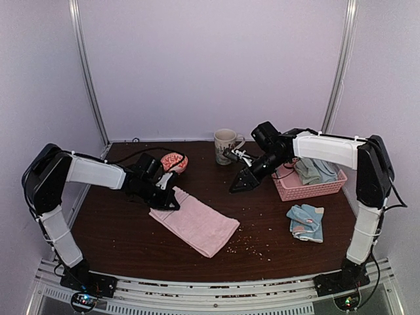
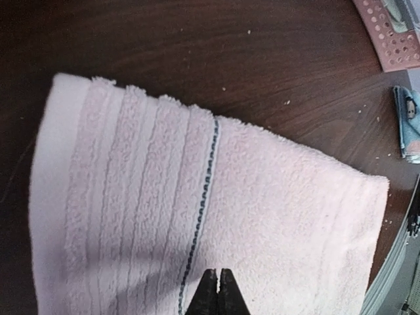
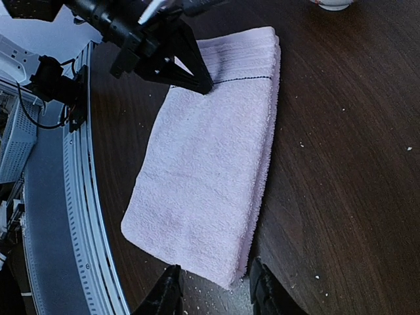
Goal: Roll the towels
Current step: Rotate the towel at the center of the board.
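Note:
A pale pink towel (image 1: 195,222) lies folded flat on the dark table, its striped end toward the left; it also shows in the left wrist view (image 2: 197,216) and the right wrist view (image 3: 210,157). My left gripper (image 1: 174,205) is shut, its tips (image 2: 218,279) resting on the towel's striped end. My right gripper (image 1: 235,188) is open and empty, hovering above the table right of the towel, its fingers (image 3: 164,295) framing the towel's near corner. A light blue towel with pink-white patches (image 1: 306,222) lies at the right. Sage green and pale blue towels (image 1: 315,170) sit in the basket.
A pink lattice basket (image 1: 308,189) stands at the right rear. A mug (image 1: 225,145) stands at the back centre, and a red-and-white bowl (image 1: 174,161) sits behind the left gripper. Crumbs dot the table near the front edge (image 1: 246,246).

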Robot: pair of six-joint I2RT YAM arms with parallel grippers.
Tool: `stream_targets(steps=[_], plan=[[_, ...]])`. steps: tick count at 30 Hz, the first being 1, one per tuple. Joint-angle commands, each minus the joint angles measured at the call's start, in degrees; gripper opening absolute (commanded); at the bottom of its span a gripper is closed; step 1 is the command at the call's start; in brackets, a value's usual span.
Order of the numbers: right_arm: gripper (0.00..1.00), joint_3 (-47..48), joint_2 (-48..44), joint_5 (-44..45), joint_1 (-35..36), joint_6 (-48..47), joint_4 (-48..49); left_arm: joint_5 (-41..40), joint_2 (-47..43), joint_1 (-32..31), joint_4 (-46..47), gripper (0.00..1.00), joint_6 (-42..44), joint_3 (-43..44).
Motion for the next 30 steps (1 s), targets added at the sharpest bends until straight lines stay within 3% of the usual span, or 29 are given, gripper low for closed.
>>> stream_targets(steps=[1,9,15,19,21,23,25,26,28,30], plan=[[0.35,-0.98,-6.45,2.01,-1.13,-5.29,-3.87,-1.79,6.92,-2.15,3.02,0.02,1.01,5.86],[0.35,0.01,-10.74,-0.34,-6.32,-8.81,-6.43,-2.89,26.04,-9.4,2.92,0.04,13.15,29.92],[0.35,-2.31,-12.53,0.35,-7.78,-8.9,-5.27,-6.2,25.46,-9.74,-1.48,0.13,18.15,39.25],[0.35,-7.29,-15.18,0.94,-7.79,-8.91,-1.89,-6.98,16.81,-9.95,-1.26,0.21,21.13,33.44],[0.36,-10.72,-17.67,1.89,-7.78,-10.54,1.13,-9.14,9.44,-10.77,2.77,0.3,23.39,24.21],[0.38,-15.03,-21.02,3.18,-7.71,-11.92,5.31,-16.41,-0.48,-12.26,8.79,0.49,23.54,14.57],[0.41,-17.93,-23.35,4.02,-7.53,-14.71,7.21,-23.68,-7.98,-13.88,15.37,0.9,23.72,5.35],[0.43,-18.32,-23.41,3.5,-7.36,-17.37,6.07,-23.06,-10.9,-14.1,17.67,0.97,24.31,1.57],[0.47,-18.82,-22.27,3.38,-5.77,-21.56,3.68,-19.67,-15.0,-14.36,18.36,0.96,25.4,-2.34],[0.59,-20.32,-20.71,4.62,-2.56,-26.17,2.19,-16.54,-17.81,-15.27,18.07,0.93,26.86,-4.91]])
